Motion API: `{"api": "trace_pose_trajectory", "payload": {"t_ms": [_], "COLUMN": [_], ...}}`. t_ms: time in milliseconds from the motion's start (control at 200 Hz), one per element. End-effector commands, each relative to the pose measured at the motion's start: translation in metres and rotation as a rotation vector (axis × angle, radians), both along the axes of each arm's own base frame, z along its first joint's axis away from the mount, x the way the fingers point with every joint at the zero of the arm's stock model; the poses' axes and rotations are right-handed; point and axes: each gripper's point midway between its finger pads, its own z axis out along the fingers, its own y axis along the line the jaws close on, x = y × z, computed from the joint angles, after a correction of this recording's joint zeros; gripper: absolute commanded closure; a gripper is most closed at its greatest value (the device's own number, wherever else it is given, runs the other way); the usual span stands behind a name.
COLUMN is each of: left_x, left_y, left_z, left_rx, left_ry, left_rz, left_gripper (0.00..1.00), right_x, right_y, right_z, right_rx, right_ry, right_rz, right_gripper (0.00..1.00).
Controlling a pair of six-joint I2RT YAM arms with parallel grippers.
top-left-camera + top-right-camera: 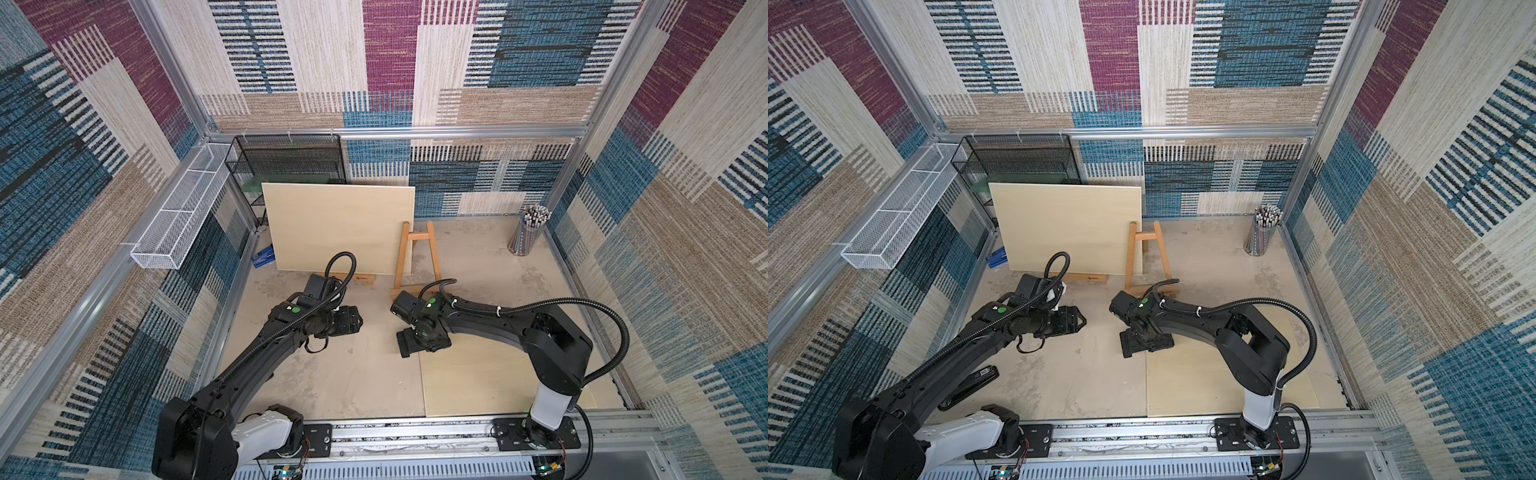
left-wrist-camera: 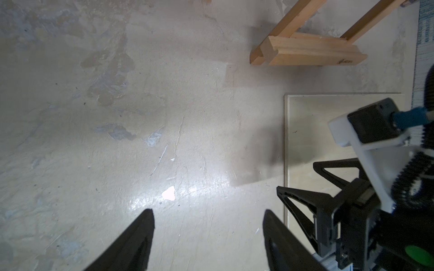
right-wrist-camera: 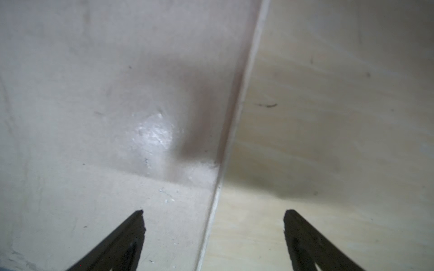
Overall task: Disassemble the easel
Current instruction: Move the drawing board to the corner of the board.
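Easel (image 1: 419, 237) upright at the back middle of the table (image 1: 353, 374), legs splayed, ledge facing the arms, and nothing gripping it. Big board (image 1: 336, 224) stands on edge just beside it, toward the left arm's side. Left fingers (image 2: 143, 234) are spread apart and empty, hovering over bare table short of the easel. Right fingers (image 3: 131, 232) are spread wide as well, empty, pointing down over a flat board (image 1: 478, 382), one finger either side of its edge.
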Motion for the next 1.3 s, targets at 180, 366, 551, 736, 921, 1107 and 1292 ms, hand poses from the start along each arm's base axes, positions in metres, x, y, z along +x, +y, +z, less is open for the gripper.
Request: {"api": "trace_pose_trajectory", "payload": {"t_ms": [180, 366, 551, 736, 921, 1107, 1292], "left_x": [0.001, 0.003, 0.001, 0.0, 0.0, -0.002, -0.003], "left_y": [-0.003, -0.004, -0.003, 0.001, 0.001, 0.002, 0.002], "left_z": [-0.002, -0.003, -0.005, -0.005, -0.006, -0.007, -0.007], "left_rx": [-0.011, -0.022, -0.019, -0.01, -0.006, -0.004, -0.008], "left_ry": [-0.003, 0.002, 0.013, 0.009, 0.013, 0.018, 0.015], "left_rz": [-0.027, -0.014, -0.009, 0.005, 0.01, 0.01, 0.01], "left_gripper": [0.25, 0.25, 0.25, 0.25, 0.25, 0.24, 0.24], "right_x": [-0.006, -0.011, -0.015, -0.002, -0.014, -0.028, -0.032], "right_y": [-0.037, -0.053, -0.067, -0.03, -0.007, -0.029, -0.057], "right_z": [-0.006, -0.012, -0.015, 0.003, -0.011, -0.026, -0.026], "right_rx": [-0.096, -0.123, -0.135, -0.045, -0.057, -0.147, -0.188], "right_ry": [-0.002, 0.009, 0.013, -0.058, -0.029, 0.0, -0.005], "right_rz": [-0.063, -0.063, -0.053, 0.011, 0.071, 0.059, 0.032], "right_gripper": [0.05, 0.05, 0.05, 0.05, 0.05, 0.05, 0.05]}}
